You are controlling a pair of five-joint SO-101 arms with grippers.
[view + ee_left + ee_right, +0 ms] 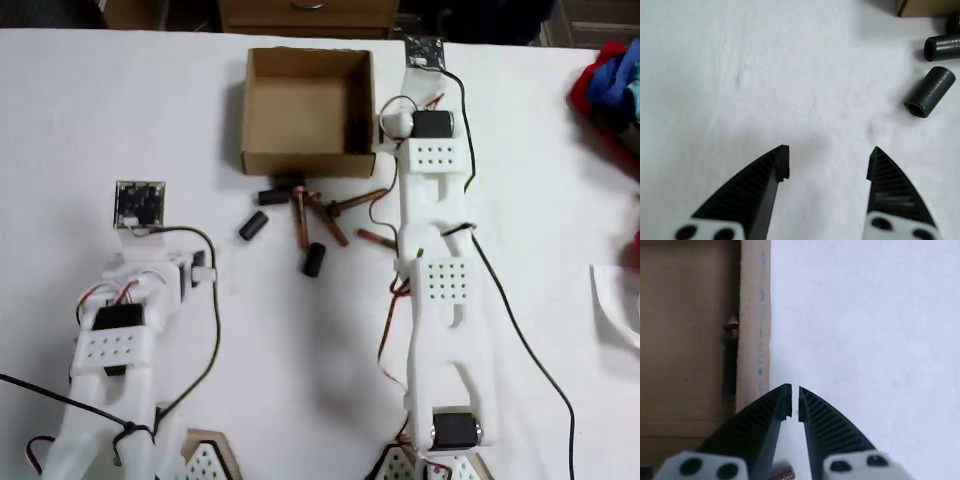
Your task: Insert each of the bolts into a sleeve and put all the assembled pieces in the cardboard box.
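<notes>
The cardboard box (308, 110) stands open at the back middle of the table. One bolt in a black sleeve (730, 355) lies inside it along the wall nearest my right arm. In front of the box lie four loose black sleeves (253, 226) and several copper bolts (330, 220). My right gripper (795, 402) is shut with nothing between its tips, just outside that wall over bare table. My left gripper (829, 161) stands open and empty over the white table. Two sleeves (930, 92) lie ahead of it and off to one side.
My right arm (432, 150) stretches along the box's right side, and its cables trail near the bolts. My left arm (125, 320) sits at the front left. Coloured cloth (610, 80) and a white object (615, 300) lie at the far right.
</notes>
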